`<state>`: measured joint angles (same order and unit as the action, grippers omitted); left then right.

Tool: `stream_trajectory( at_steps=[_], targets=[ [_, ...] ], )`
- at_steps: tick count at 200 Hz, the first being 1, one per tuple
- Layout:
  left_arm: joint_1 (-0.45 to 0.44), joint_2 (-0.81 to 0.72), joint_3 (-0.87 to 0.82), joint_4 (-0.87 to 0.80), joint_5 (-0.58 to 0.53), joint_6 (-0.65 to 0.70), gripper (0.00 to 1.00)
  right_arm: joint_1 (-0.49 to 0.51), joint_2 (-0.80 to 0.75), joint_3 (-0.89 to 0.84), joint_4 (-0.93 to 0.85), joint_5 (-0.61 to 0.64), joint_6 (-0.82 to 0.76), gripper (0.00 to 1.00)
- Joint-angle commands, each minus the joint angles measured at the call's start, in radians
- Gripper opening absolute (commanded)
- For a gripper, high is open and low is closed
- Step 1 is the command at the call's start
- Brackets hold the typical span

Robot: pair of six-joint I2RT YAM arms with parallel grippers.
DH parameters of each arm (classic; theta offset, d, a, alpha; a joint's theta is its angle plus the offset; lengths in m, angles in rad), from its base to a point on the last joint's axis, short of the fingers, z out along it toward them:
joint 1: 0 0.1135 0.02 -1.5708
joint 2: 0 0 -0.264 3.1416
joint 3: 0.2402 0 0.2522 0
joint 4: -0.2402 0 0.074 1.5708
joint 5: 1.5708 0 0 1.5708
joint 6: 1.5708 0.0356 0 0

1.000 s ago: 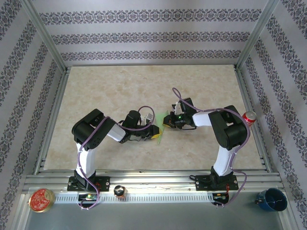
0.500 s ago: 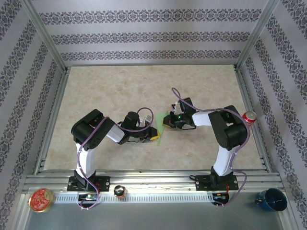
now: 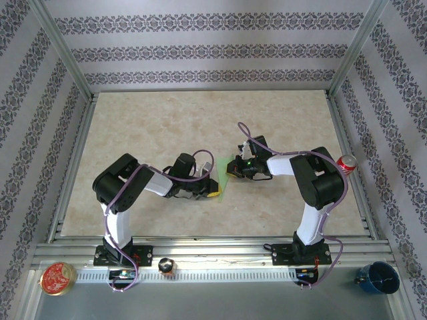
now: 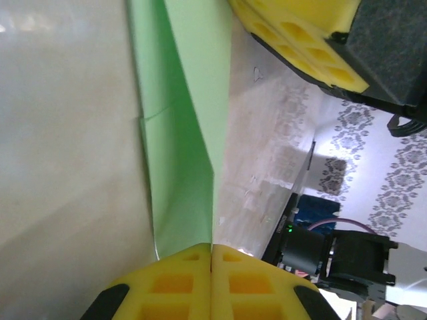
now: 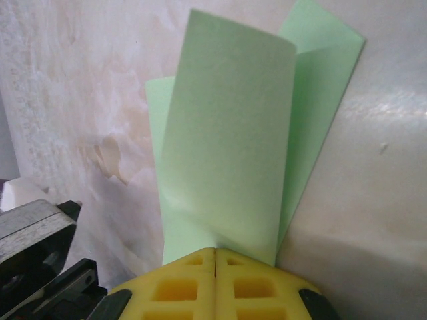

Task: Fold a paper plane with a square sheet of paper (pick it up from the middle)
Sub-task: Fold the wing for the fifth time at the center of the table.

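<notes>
Paper, a thin pale-green square sheet of paper (image 3: 223, 176), partly folded, lies at the middle of the beige marbled table (image 3: 147, 127). The left gripper (image 4: 211, 257) is clenched on one edge of it. The right gripper (image 5: 215, 257) pinches the opposite edge, where a flap curls up off the table.

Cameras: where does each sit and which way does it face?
Top external: above and behind the arms, looking down on the table; left arm and right arm show, bases at bottom.
Left wrist: on that wrist, looking along the table; its shut jaws, bottom edge, pinch the paper.
Right wrist: on that wrist, looking down at the paper; its shut jaws pinch it too.
Shared: all three show the green paper.
</notes>
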<state>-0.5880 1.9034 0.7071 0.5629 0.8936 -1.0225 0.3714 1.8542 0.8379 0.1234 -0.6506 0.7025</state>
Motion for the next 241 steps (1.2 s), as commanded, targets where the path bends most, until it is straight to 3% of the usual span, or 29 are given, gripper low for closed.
stream_trajectory(
  at_steps=[1, 41, 100, 241],
  targets=[
    [-0.019, -0.039, 0.029, -0.21, 0.002, 0.115, 0.06, 0.037, 0.047, -0.011, -0.079, 0.063, -0.024, 0.07],
    [-0.036, -0.035, 0.056, -0.227, 0.014, 0.125, 0.11, 0.037, 0.049, -0.012, -0.082, 0.063, -0.024, 0.07],
    [-0.05, -0.024, 0.074, -0.263, 0.002, 0.147, 0.02, 0.038, 0.051, -0.012, -0.084, 0.062, -0.024, 0.07],
    [-0.086, -0.001, 0.143, -0.537, -0.049, 0.299, 0.05, 0.038, 0.057, -0.006, -0.109, 0.073, -0.037, 0.07]
  ],
)
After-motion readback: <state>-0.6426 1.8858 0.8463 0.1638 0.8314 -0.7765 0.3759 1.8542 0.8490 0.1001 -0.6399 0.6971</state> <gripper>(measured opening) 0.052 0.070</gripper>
